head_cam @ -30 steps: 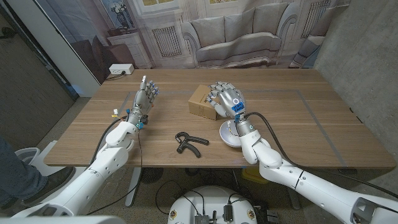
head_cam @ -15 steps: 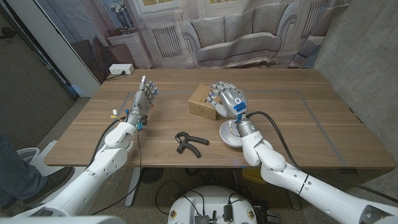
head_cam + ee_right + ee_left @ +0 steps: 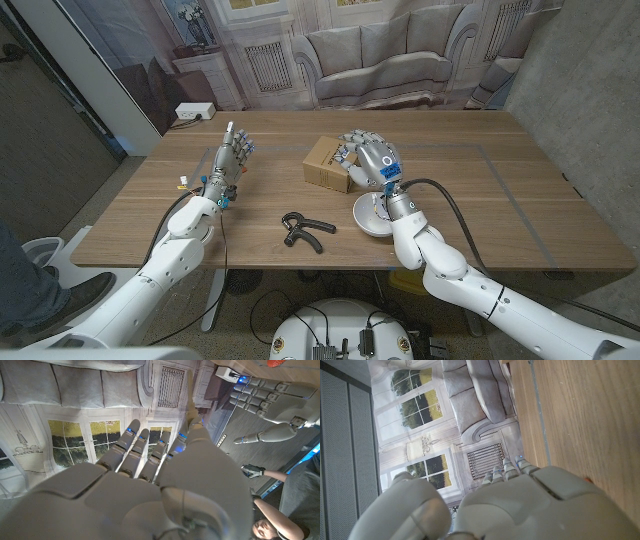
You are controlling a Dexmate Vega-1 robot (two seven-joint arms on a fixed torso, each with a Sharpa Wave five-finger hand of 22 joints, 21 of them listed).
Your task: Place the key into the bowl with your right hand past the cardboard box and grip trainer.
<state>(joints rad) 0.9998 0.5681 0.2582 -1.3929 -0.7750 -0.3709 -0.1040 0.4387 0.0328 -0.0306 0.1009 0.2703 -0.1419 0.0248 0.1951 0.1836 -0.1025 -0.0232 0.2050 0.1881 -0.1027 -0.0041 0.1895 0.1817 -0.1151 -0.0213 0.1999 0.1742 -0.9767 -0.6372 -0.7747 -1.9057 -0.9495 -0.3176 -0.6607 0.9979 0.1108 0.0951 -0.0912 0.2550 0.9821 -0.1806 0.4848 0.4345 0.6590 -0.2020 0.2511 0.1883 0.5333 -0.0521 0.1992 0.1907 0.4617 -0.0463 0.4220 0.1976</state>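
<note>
Your white bowl (image 3: pixel 372 219) sits near the table's (image 3: pixel 520 200) front edge, partly hidden behind your right wrist, and you cannot tell what lies inside it. The cardboard box (image 3: pixel 326 165) stands just beyond it, the black grip trainer (image 3: pixel 302 231) to its left. Your right hand (image 3: pixel 368 160) hovers above box and bowl, fingers pinched and apparently holding the key; your left hand (image 3: pixel 231 158) stands upright, fingers apart, holding nothing.

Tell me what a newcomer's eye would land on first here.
Likely the right hand, raised mid-table with thumb and fingers pinched together, in front of the cardboard box and above the white bowl. Next, the black grip trainer near the front edge, and the left hand standing upright on the left side.
</note>
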